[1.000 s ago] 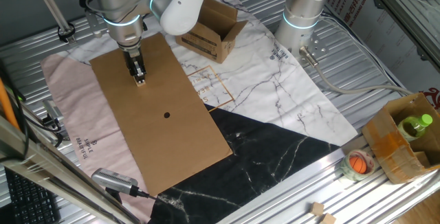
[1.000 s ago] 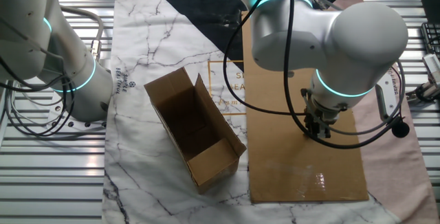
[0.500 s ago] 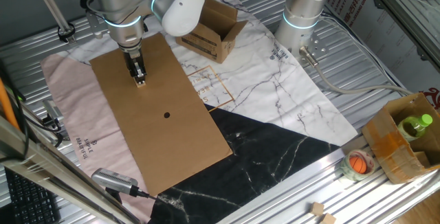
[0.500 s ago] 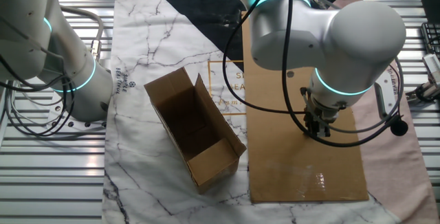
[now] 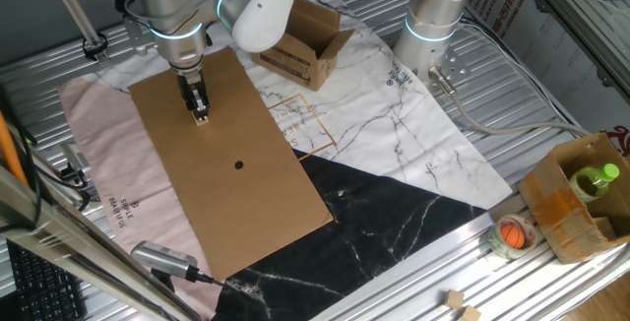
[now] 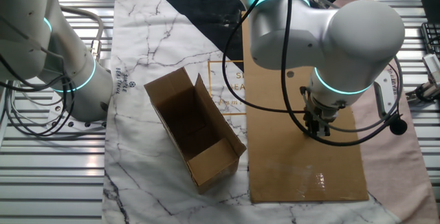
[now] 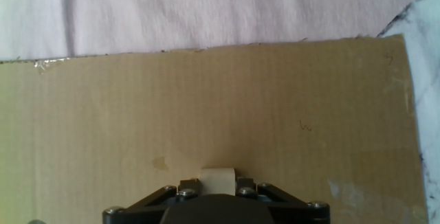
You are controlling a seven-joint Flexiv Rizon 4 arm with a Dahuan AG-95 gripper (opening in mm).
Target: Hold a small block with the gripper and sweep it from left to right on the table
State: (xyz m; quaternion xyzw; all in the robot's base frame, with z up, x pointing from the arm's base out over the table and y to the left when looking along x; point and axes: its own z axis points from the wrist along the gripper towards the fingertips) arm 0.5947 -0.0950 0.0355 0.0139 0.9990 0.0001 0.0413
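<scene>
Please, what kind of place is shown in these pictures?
Probably a robotics lab test bench. Two robot arms stand at a ribbed metal table, and the hand holds a small block on a cardboard sheet. An open cardboard box lies nearby.

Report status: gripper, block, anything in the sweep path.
Gripper shut on small block, low over the cardboard sheet. Black dot marked ahead. Sheet surface bare; open cardboard box sits off it.
</scene>
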